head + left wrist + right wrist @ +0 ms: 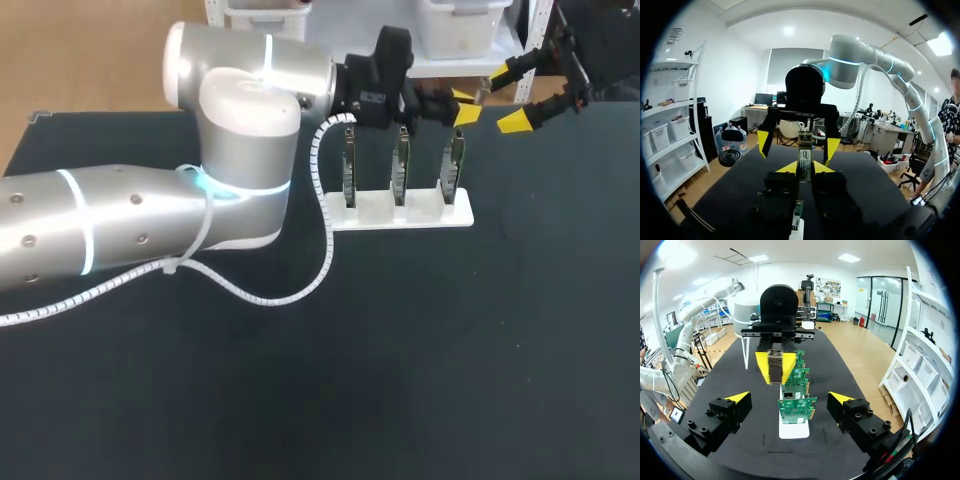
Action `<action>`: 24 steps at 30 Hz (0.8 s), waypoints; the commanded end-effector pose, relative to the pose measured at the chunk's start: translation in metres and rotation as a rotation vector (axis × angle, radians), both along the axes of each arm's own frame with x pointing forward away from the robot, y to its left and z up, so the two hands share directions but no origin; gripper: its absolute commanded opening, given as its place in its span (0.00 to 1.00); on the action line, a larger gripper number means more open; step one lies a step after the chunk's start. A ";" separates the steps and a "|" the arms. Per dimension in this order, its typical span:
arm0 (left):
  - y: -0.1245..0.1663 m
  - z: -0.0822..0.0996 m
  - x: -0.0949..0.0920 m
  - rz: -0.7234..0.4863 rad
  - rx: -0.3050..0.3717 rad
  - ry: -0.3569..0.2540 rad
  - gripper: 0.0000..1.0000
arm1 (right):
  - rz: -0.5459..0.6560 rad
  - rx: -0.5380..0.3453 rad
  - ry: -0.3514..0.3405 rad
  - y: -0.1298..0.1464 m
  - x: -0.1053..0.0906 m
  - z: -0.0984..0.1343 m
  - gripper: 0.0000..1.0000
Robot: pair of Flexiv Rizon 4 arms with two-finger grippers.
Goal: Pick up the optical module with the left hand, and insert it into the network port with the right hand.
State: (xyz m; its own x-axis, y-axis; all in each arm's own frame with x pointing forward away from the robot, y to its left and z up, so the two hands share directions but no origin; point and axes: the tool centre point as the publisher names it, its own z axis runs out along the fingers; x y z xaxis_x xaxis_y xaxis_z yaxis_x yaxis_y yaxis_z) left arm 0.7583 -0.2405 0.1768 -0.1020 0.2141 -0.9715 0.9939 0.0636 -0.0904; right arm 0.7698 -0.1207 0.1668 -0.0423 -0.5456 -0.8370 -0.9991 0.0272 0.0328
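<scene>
**Q:** Where's the optical module, quick?

**A:** The optical module (805,159) stands upright between my left fingers (788,167). Both yellow tips press on it from two sides, nearly closed, so it's gripped. It's held in the air over the black table (420,340), above the boards (402,165).

**Q:** And the other side?

**A:** My right fingers (738,397) are spread wide and hold nothing. They face the left fingers, apart from them, with the module straight ahead of the gap.

**Q:** What differs between views?

**A:** The head view shows the layout. Three boards stand upright in a row in a white stand (400,214), and my left arm (150,220) reaches across so its fingers sit over the board at the right-hand end. My right fingers (516,122) are just past them, near the table's far edge. The module is too small to make out there. The right wrist view shows the module (775,365) end on, with the boards lined up under and behind it. The nearest board has a small metal network port (788,395) at its upper edge. The left wrist view shows only one board edge, below my fingers.

**Q:** Any writing?

**A:** There's a pale label (805,156) with a blue mark on the module's face. The print is too small to read.
</scene>
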 end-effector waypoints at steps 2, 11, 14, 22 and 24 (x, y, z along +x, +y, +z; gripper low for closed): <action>0.003 -0.002 0.015 0.013 -0.008 -0.002 0.00 | -0.003 0.000 -0.003 0.000 -0.001 0.000 1.00; 0.004 -0.007 0.021 0.014 0.010 0.002 0.00 | -0.003 0.000 -0.003 0.000 -0.001 0.000 1.00; 0.003 -0.011 0.021 0.017 0.024 0.008 0.00 | -0.003 0.000 -0.003 0.000 -0.001 0.000 1.00; 0.004 -0.015 0.021 0.022 0.039 0.017 0.00 | -0.003 0.000 -0.003 0.000 -0.001 0.000 1.00; 0.005 -0.015 0.021 0.023 0.040 0.017 0.00 | -0.003 0.000 -0.003 0.000 -0.001 0.000 1.00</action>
